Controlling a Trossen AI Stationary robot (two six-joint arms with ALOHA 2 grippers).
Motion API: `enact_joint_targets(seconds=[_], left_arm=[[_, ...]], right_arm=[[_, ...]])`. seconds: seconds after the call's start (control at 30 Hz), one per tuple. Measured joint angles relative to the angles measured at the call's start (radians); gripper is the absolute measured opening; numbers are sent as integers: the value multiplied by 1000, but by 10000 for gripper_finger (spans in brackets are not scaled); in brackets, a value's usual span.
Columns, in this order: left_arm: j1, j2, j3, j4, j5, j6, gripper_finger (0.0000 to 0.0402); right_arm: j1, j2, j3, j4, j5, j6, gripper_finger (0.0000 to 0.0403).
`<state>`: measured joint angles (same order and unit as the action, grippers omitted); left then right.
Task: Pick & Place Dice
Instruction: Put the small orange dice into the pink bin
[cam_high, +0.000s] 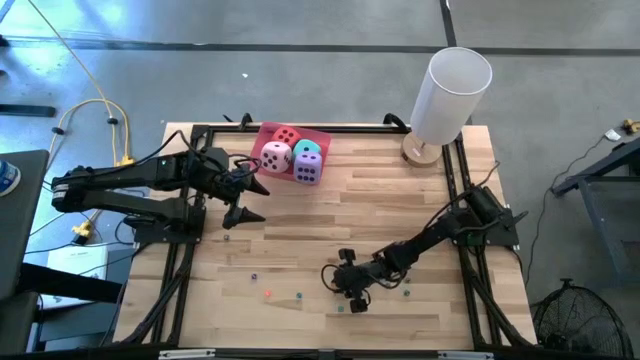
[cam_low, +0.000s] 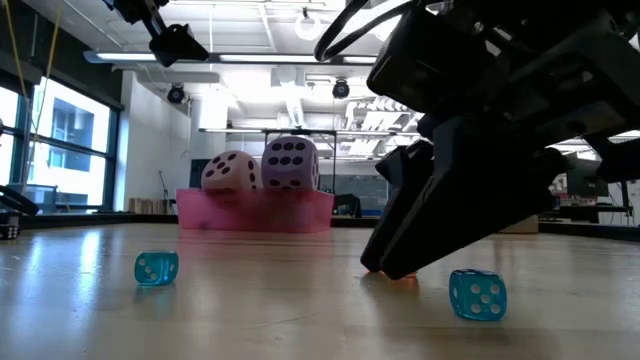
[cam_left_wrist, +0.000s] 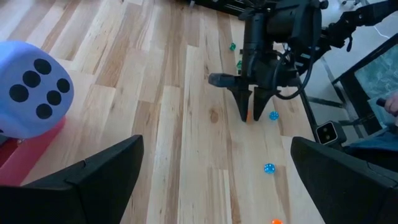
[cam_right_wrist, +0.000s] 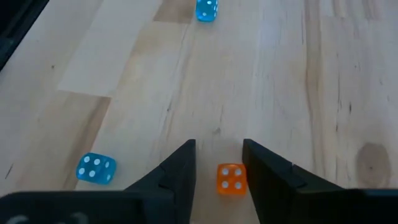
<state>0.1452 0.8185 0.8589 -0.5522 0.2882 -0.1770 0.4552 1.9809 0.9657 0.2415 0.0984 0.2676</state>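
Observation:
Four big soft dice, red, pink, teal and purple, sit in the pink tray at the far edge. Tiny dice lie scattered on the near half of the wooden table. My right gripper is down at the table near the front, open, with one finger on each side of a tiny orange die. That die rests flat on the wood. My left gripper hangs open above the table, left of centre and near the tray, with nothing between its fingers. My right gripper slants down toward the table, its fingers standing beside two opposite sides of the orange die. One finger lies close against the die and a gap shows at the other. I cannot tell whether either finger touches it.
Two tiny blue dice lie close to my right gripper. More tiny dice, red and green, lie along the near side. A tall white cylinder on a wooden base stands at the far right corner.

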Motion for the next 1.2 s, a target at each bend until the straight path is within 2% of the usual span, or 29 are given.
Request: enact_joint_targets(seconds=[0.33, 0.7, 1.2], left_arm=[[0, 0, 0, 0, 8, 1, 397], [0, 0, 0, 0, 8, 1, 397], [0, 0, 0, -5, 8, 14, 397]], right_arm=[[-1, 0, 0, -26, -15, 20, 39], [3, -26, 0, -56, -9, -10, 39], [-7, -173, -2, -294, 112, -41, 39]])
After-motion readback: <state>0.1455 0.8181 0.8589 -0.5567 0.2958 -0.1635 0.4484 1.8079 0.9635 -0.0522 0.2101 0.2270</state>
